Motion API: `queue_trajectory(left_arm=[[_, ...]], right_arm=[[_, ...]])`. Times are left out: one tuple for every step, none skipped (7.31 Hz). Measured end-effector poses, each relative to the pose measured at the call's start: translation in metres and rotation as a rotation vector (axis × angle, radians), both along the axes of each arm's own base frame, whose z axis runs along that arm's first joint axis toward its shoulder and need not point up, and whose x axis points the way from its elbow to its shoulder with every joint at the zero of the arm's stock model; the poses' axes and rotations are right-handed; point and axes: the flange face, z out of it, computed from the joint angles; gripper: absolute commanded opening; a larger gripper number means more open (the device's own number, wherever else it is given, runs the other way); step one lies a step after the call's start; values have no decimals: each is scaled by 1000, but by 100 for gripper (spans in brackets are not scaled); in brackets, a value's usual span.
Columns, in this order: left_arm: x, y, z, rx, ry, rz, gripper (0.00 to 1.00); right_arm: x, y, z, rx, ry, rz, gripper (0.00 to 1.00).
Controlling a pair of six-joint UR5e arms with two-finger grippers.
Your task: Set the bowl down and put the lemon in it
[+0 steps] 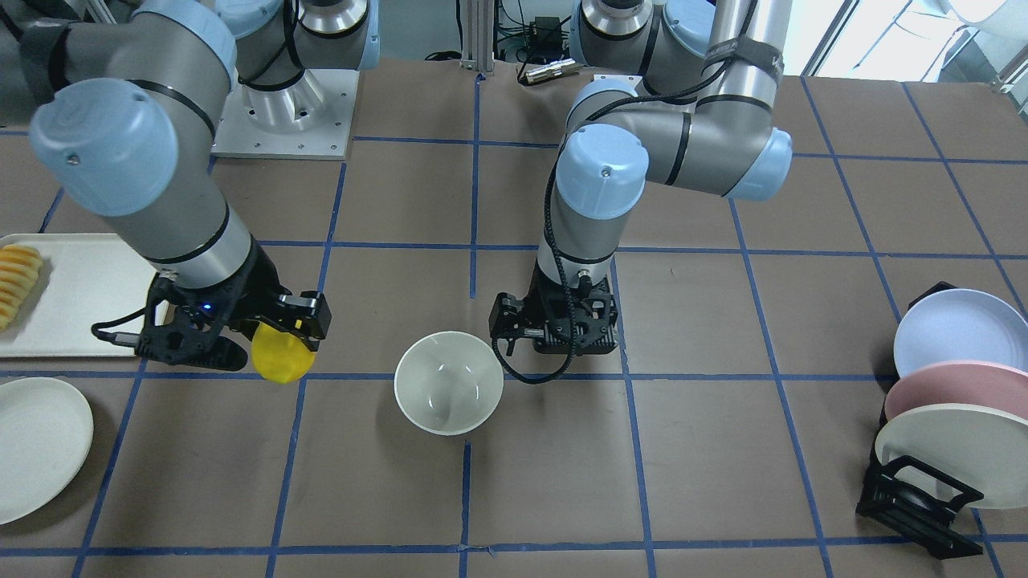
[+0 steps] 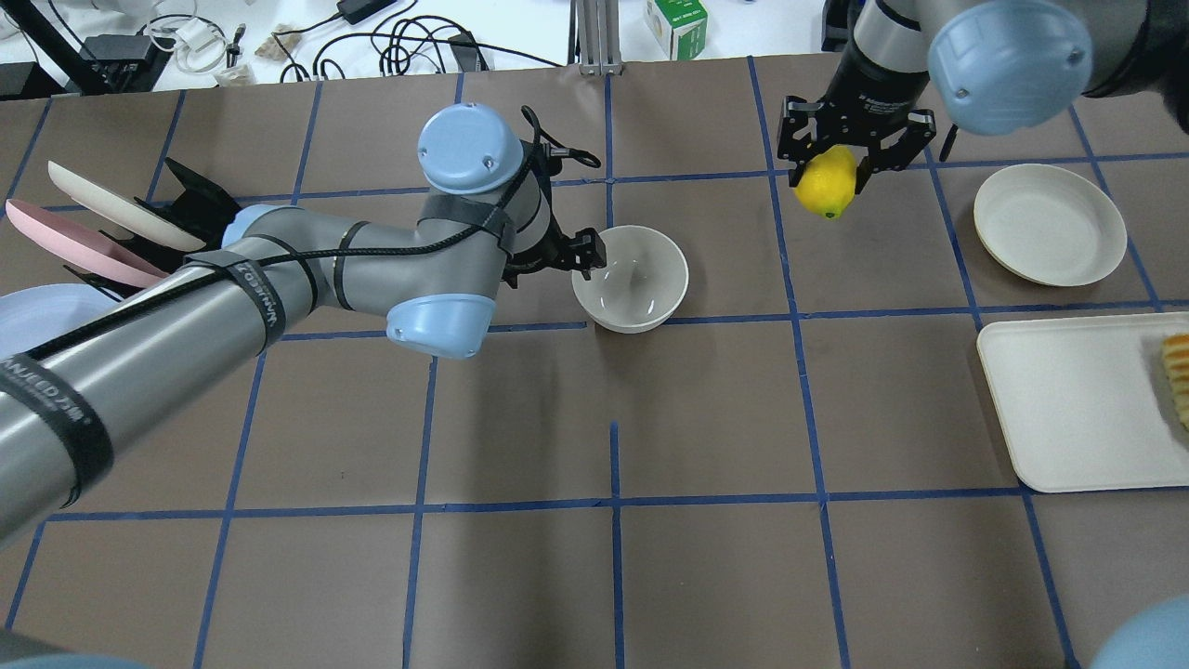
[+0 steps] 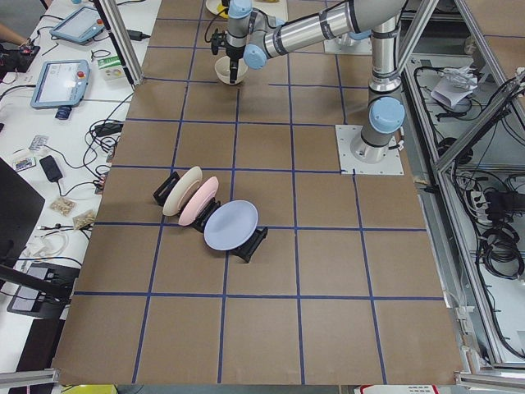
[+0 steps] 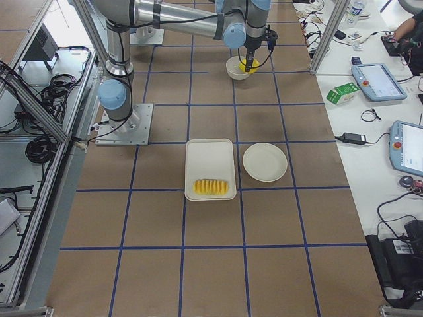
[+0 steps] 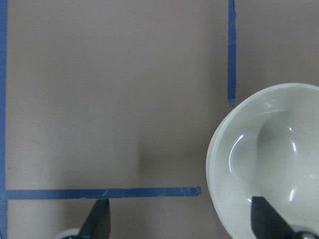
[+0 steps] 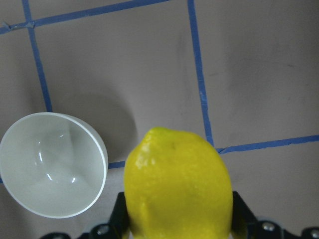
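Observation:
The off-white bowl stands upright on the table near the middle; it also shows in the overhead view and in both wrist views. My left gripper is open well above the bowl's rim on the left-arm side, with one finger over the bowl's inside and the other out over the table. My right gripper is shut on the yellow lemon. It holds the lemon above the table, apart from the bowl.
A flat cream plate and a cream tray with a row of orange-yellow slices lie on the right arm's side. A black rack with three plates stands on the left arm's side.

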Motion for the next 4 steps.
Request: queue_trajectory(left_arm=[[17, 1, 37, 28, -13, -3, 100], [36, 2, 77, 56, -22, 1, 100], [56, 7, 111, 81, -29, 6, 100], [69, 15, 135, 90, -34, 10, 100]], right_arm=[[21, 3, -6, 6, 0, 2, 0], [45, 4, -14, 1, -1, -1, 0], [71, 3, -28, -14, -4, -2, 0], [93, 1, -44, -26, -8, -1, 0]])
